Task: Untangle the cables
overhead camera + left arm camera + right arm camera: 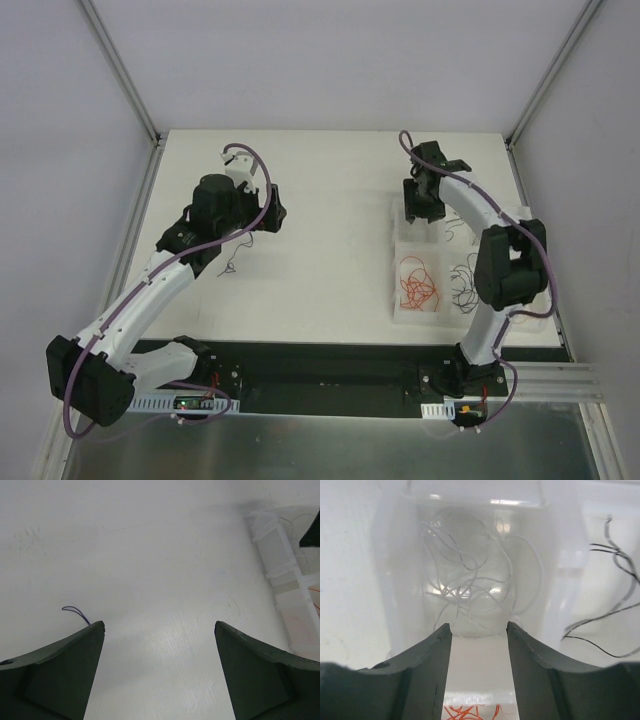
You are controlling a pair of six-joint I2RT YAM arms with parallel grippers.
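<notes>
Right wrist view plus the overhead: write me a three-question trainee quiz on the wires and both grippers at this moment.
1. Multiple choice: which wires lie in the tray compartment under the right gripper? A orange, B pale, C black.
2. True or false: the left gripper is clamped on the blue wire.
3. Fill in: in the top view, the orange wires lie to the ___ of the black wires.
Key: 1 B, the pale wires. 2 False: its jaws stand wide apart and the blue wire lies on the table beside one finger. 3 left.
</notes>
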